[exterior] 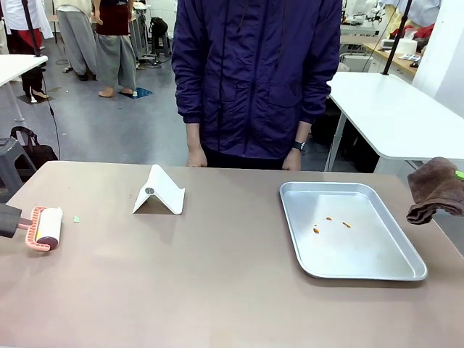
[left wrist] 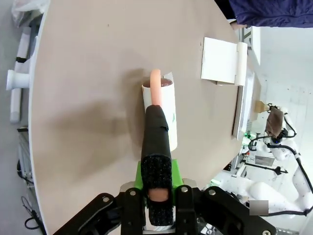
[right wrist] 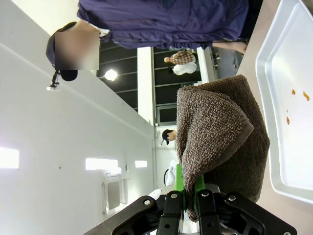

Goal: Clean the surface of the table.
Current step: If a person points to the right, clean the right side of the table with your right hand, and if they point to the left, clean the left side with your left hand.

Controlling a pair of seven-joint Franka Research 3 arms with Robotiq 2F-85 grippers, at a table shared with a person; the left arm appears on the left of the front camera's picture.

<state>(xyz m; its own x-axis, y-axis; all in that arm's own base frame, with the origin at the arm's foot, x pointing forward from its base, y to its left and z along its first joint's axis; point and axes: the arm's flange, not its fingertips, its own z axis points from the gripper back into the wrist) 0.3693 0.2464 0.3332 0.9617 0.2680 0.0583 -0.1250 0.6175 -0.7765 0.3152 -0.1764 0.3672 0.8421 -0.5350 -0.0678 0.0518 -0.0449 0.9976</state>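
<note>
The table (exterior: 217, 290) carries the silver metal tray (exterior: 326, 186) on its right half, and its tan top runs from the tray's left rim across to the far left edge; all positions below are referenced to the tray.

Left gripper (left wrist: 157, 183): closed on the black handle of a lint roller (exterior: 45, 228); the roller, with a pink frame and white roll, sits well to the left of the tray, low over the table top; contact with the surface cannot be confirmed. A small green scrap (exterior: 76, 218) lies on the table just on the tray side of the roller.

Right gripper (right wrist: 188, 196): clamped on a folded brown towel (exterior: 435, 190); the towel hangs just beyond the tray's right rim, raised above the table.

A white folded stand (exterior: 159, 192) is upright to the left of the tray, between tray and roller; a few orange specks (exterior: 330, 223) lie inside the tray; a person (exterior: 254, 72) stands behind the table, left of the tray's far rim, hands at the edge.

Step in hand, as judged: tools held, cleaning pass not yet begun. Next move calls for pressing the roller flat to the top and rolling it toward the tray across the green scrap; the path must clear the stand; the towel needs lowering into the tray, to wipe the orange specks there.
</note>
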